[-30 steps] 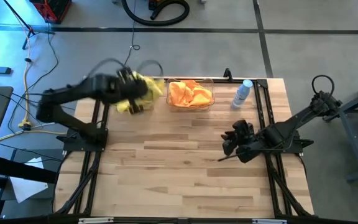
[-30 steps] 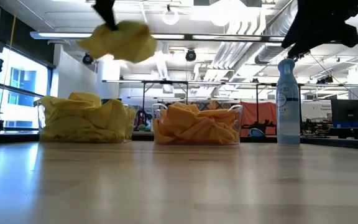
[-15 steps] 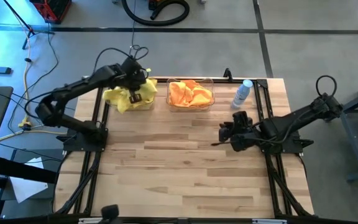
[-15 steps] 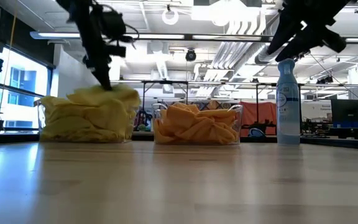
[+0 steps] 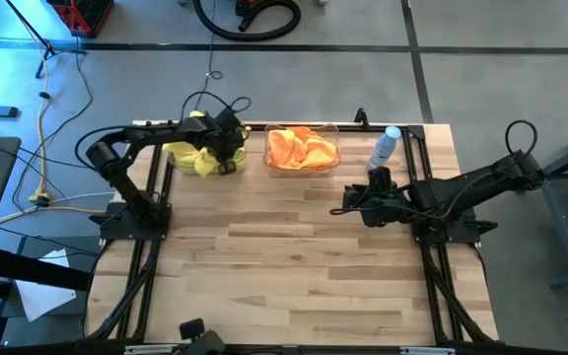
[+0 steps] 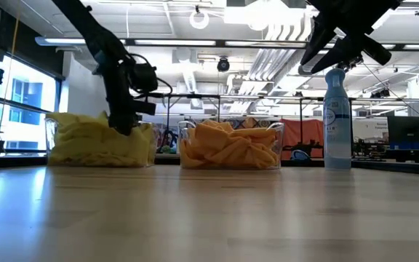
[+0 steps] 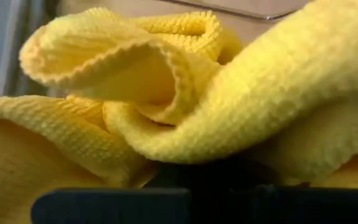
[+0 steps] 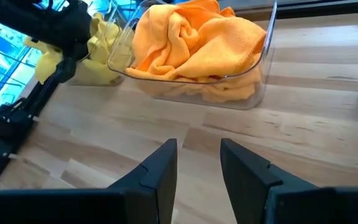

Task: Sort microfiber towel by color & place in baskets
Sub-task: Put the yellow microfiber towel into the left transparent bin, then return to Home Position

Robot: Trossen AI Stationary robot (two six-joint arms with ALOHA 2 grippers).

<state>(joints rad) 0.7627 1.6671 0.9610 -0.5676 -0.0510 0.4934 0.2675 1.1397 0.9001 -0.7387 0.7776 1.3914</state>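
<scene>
Nearest the low camera, the pale wooden plank table [image 6: 209, 218] is stretching bare toward the far edge. Above its right half the right gripper [image 5: 349, 201] is hanging in the air, its two dark fingers [image 8: 160, 171] standing a little apart with nothing between them, pointing across the planks toward the tubs. Past them, in the right wrist view, the clear plastic rectangular basket of orange microfiber towels [image 8: 194, 46] is sitting at the far edge of the table, the orange cloths heaped above its rim; in the high view this basket [image 5: 302, 150] is lying in the middle of the far edge. Just to its right a pale spray bottle with a blue top [image 5: 385, 147] is standing upright, apart from the basket.

To the left, the second clear plastic basket holding bright yellow microfiber towels [image 6: 100, 140] is sitting beside the orange one with a small gap between them. The left gripper [image 5: 227, 156] is reaching down into this basket's right end, buried among the yellow folds [image 7: 185, 106]; its fingers are pressed together. Behind the table, a room with ceiling lights is showing.
</scene>
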